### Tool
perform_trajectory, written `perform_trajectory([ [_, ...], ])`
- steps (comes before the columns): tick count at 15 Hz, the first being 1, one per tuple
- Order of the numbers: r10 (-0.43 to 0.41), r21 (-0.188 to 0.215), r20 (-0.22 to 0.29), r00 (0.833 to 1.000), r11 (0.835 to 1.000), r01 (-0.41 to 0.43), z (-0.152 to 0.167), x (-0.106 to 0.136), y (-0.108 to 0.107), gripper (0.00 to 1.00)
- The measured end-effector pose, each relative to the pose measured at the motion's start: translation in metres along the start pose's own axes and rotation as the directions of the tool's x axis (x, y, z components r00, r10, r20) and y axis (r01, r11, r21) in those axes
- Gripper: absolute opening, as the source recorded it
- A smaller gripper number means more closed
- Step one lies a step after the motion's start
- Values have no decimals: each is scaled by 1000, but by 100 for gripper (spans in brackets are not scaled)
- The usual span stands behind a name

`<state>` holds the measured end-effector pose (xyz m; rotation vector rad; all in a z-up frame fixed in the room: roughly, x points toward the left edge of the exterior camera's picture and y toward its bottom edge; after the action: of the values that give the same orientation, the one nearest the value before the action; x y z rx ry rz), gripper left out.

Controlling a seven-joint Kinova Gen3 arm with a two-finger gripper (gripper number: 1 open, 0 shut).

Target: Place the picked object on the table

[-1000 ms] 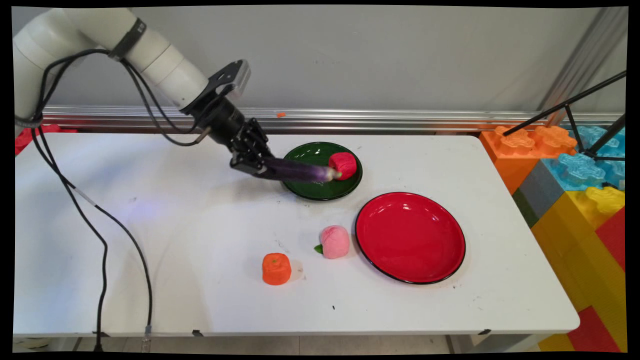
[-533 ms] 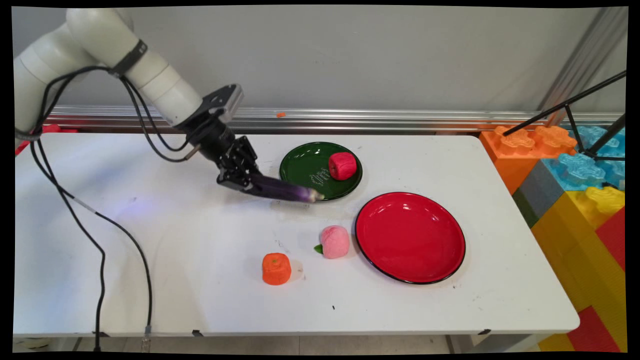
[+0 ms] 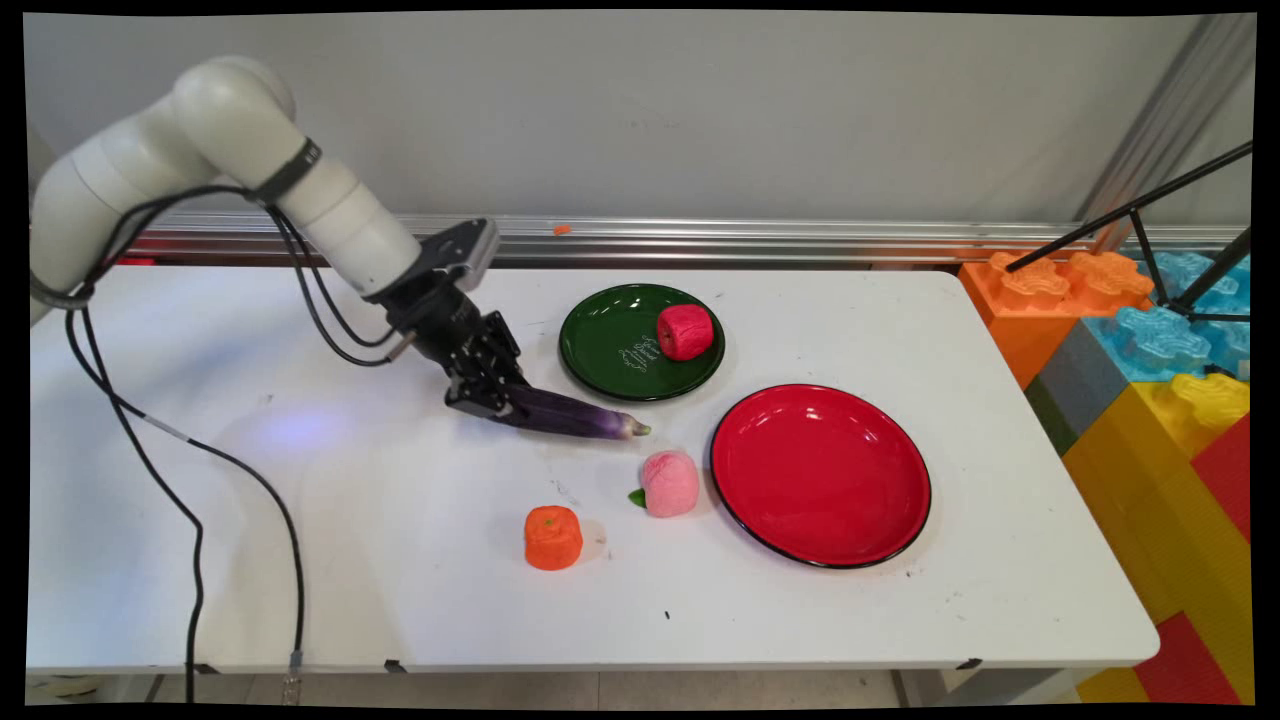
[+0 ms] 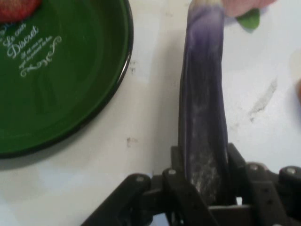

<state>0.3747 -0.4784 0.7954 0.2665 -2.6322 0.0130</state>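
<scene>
Where the white table (image 3: 900,330) spreads under everything, the red plate (image 3: 821,476) is the largest dish, sitting right of centre toward the near side with nothing on it. Behind it and to its left sits the smaller green plate (image 3: 620,345), white script printed on its face, clear in the hand view (image 4: 56,84); a red knitted fruit (image 3: 685,331) rests on its right part. The white arm (image 3: 300,190) comes down from the upper left, black cables (image 3: 200,500) trailing off it toward the table's near edge. At the far right, off the table, a stack of big toy bricks (image 3: 1160,380) in orange, blue, yellow and red, with a black tripod leg (image 3: 1130,215) crossing above. The gripper (image 3: 495,400) is low over the table just left of the green plate, fingers (image 4: 237,165) pinched on one end of a long purple eggplant (image 3: 570,415). In the hand view the eggplant (image 4: 203,117) runs straight out from the jaws, beside the green plate's rim but apart from it. It slopes down to the right; whether it touches the table, cannot tell. Its pale tip ends just short of a pink knitted peach (image 3: 669,483) with a green leaf, which lies just beside the red plate's left rim. Left of the peach, nearer the front, an orange knitted fruit (image 3: 553,537) stands by itself.
</scene>
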Motion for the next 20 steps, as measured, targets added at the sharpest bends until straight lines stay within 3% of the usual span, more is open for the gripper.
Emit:
perform_trajectory([
  [8,-52,13,-25,998,999,53,35,6,0,0],
  [19,-81,30,-40,996,996,82,55,9,2,0],
  [20,-79,31,-42,996,996,81,55,10,3,100],
])
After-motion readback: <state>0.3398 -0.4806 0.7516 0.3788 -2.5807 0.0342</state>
